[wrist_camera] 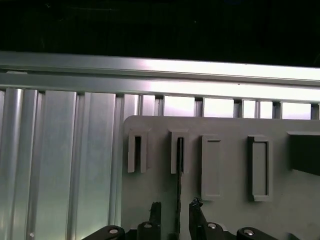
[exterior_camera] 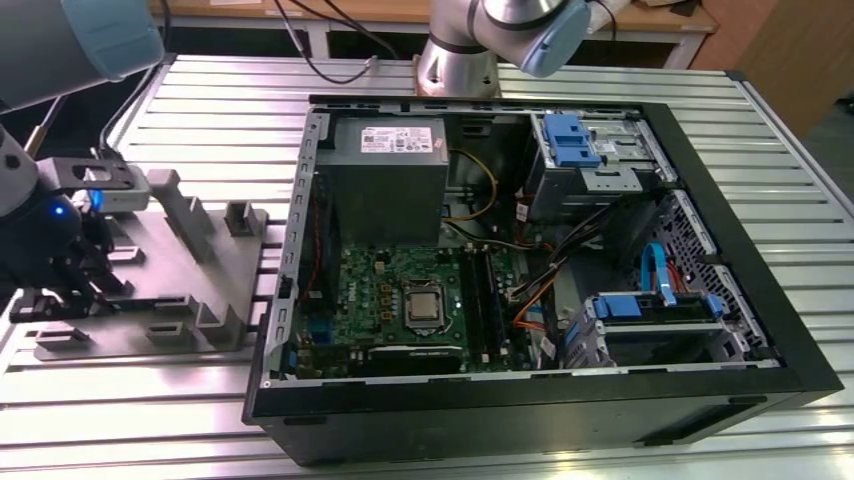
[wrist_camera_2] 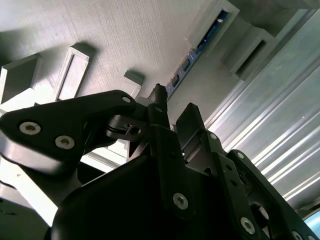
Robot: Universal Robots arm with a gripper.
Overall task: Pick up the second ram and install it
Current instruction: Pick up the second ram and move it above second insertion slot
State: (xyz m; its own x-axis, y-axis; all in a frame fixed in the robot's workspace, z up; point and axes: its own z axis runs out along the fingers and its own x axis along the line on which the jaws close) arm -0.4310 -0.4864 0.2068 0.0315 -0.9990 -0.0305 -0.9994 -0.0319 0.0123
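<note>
The second ram (wrist_camera: 178, 185) stands on edge in a slot of the grey holder tray (wrist_camera: 225, 125), seen as a thin dark line in the first wrist view. In the second wrist view its blue-green edge (wrist_camera_2: 197, 47) runs along the tray (wrist_camera_2: 125, 30) toward my fingers. My gripper (wrist_camera: 175, 212) is open and straddles the stick, one black finger (wrist_camera: 156, 215) on each side with a small gap to it. The second wrist view shows the gripper (wrist_camera_2: 172, 107) just above the tray. In the exterior view the gripper (exterior_camera: 60, 285) hangs over the tray (exterior_camera: 200, 250) at that view's left.
An open black computer case (exterior_camera: 534, 400) lies at the exterior view's right, with a green motherboard (exterior_camera: 387, 290), a grey power-supply box (exterior_camera: 387, 160) and blue drive brackets (exterior_camera: 567, 140) inside. Everything rests on a ribbed metal table (exterior_camera: 214, 90). Several empty slots and posts stand on the tray.
</note>
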